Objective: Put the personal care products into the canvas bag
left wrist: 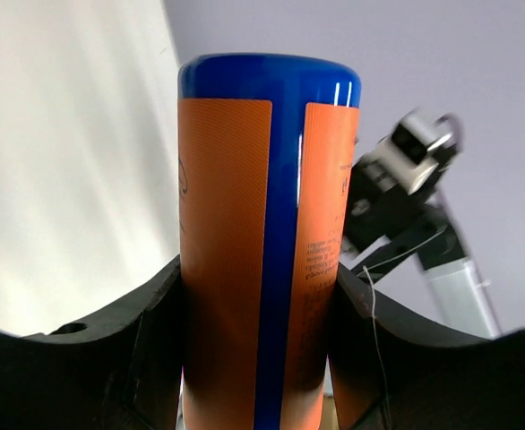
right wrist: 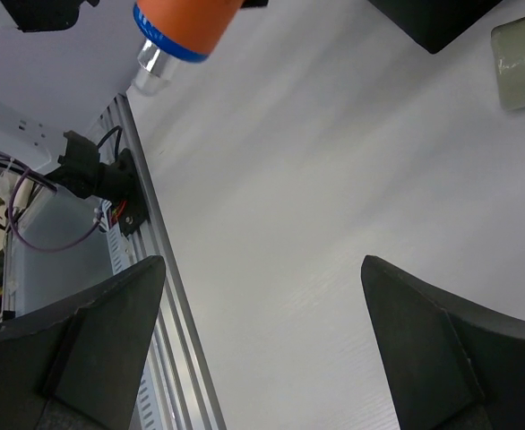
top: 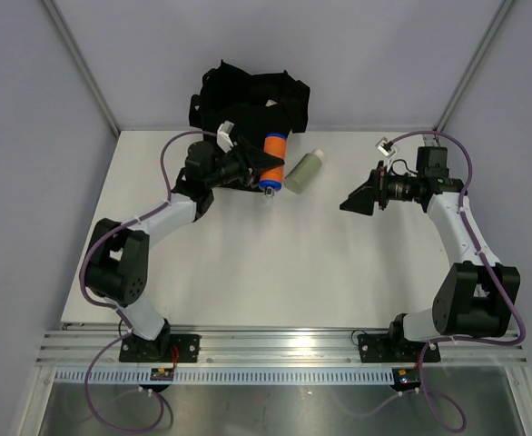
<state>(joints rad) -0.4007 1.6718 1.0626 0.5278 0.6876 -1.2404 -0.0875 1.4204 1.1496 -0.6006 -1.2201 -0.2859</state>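
- The white table [top: 248, 263] is the biggest thing. Both my arms reach out over it.
- The black canvas bag [top: 248, 91] sits at the far edge of the table, a bit to the left. It looks soft and crumpled.
- My left pincer [top: 262, 163] is just in front of the bag. It squeezes an orange bottle from both sides.
- My right pincer [top: 357, 193] is over the right part of the table, well apart from the bag. Its two fingers are spread wide, and there is nothing between them.
- The orange bottle [top: 274, 150] has a blue strip down its side and a blue flat end. Its other end has a blue ring and a small shiny tip, and that end points to the near side of the table. From above it shows right at the near edge of the bag.
- The sage green bottle [top: 304, 171] lies on its side on the table, just beside the orange bottle, on its right. Neither pincer touches it.
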